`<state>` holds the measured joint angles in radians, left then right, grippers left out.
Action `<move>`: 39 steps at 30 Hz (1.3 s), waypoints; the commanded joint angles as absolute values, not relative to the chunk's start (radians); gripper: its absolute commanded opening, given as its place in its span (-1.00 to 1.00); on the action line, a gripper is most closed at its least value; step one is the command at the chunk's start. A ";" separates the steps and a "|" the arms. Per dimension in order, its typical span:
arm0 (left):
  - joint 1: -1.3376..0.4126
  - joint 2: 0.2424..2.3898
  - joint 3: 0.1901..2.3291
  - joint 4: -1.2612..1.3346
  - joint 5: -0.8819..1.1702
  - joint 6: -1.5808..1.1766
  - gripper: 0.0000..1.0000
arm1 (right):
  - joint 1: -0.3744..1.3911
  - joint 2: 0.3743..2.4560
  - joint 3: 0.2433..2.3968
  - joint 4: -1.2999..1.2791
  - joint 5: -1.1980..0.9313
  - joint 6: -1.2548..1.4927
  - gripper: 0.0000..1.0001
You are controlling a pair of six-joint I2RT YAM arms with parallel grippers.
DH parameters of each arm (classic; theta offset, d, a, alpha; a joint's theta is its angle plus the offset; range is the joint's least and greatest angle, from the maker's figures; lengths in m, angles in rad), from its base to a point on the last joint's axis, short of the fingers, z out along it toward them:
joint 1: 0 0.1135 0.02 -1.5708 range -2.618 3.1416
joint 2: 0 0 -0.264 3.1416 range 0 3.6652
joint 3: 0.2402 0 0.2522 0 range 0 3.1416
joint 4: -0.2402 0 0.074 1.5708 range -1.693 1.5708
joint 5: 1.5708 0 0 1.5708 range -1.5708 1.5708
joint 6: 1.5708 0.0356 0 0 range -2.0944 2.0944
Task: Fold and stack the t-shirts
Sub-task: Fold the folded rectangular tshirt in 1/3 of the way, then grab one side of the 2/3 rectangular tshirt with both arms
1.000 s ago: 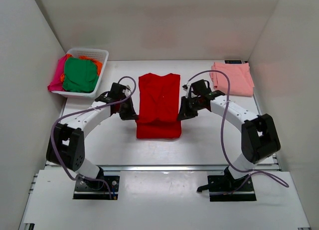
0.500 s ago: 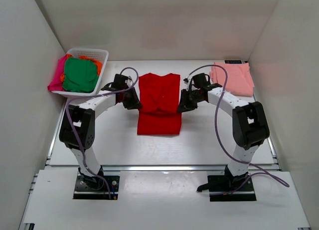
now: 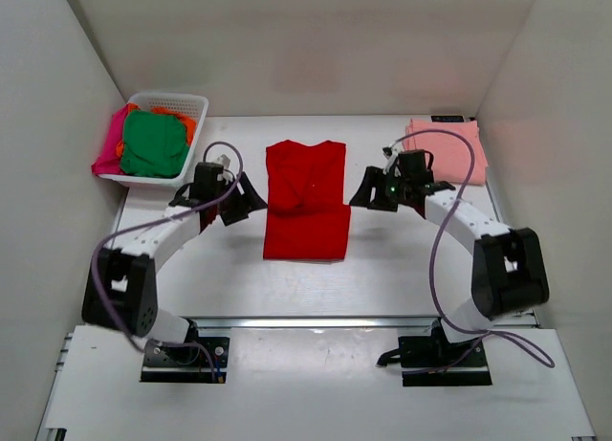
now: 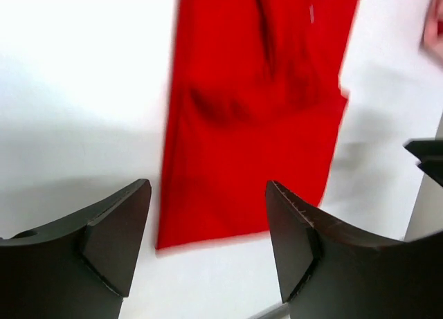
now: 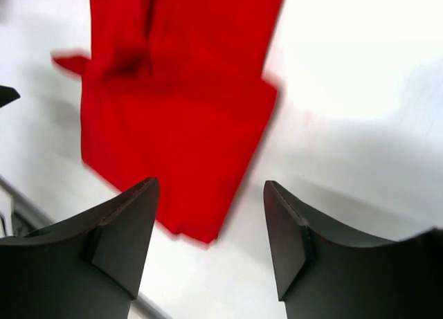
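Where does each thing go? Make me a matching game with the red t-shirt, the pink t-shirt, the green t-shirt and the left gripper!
Things:
1. red t-shirt
2. pink t-shirt
3. green t-shirt
4. left gripper

Places:
A. on top in the white basket
B. open, beside the red t-shirt's left edge
C. far right corner of the table
D. lying in the middle of the table

Pairs: 1-D, 2-C, 3-A, 4-B.

White table (image 3: 402, 264) with red tee (image 3: 306, 211), pink tee (image 3: 451, 160), basket (image 3: 182, 99)
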<state>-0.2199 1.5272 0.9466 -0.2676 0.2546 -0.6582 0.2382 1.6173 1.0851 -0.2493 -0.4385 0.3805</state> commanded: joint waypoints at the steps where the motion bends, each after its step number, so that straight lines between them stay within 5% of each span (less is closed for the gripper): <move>1: -0.281 1.350 0.778 -0.247 0.236 -0.664 0.57 | 0.282 1.464 0.913 -0.177 -0.431 0.440 0.18; 11: -0.442 1.094 0.396 -0.051 -0.058 -0.838 0.51 | 0.485 1.302 0.511 0.064 -0.270 0.653 0.12; 24: -0.494 1.305 0.466 0.055 -0.045 -0.880 0.43 | 0.505 1.407 0.509 0.140 -0.305 0.681 0.04; 30: -0.549 1.345 0.471 0.057 -0.024 -0.934 0.30 | 0.532 1.439 0.518 0.170 -0.305 0.692 -0.23; 32: -0.568 1.358 0.457 0.081 -0.015 -0.946 -0.17 | 0.538 1.453 0.522 0.172 -0.311 0.692 -0.44; 33: -0.569 1.361 0.450 0.092 -0.014 -0.957 -0.69 | 0.538 1.463 0.523 0.181 -0.319 0.681 -0.70; 34: -0.565 1.362 0.445 0.078 -0.012 -0.957 -1.00 | 0.532 1.469 0.532 0.176 -0.321 0.669 -0.97; 39: -0.555 1.261 0.462 -0.067 -0.015 -0.888 -1.00 | 0.514 1.413 0.575 0.013 -0.376 0.565 -1.00</move>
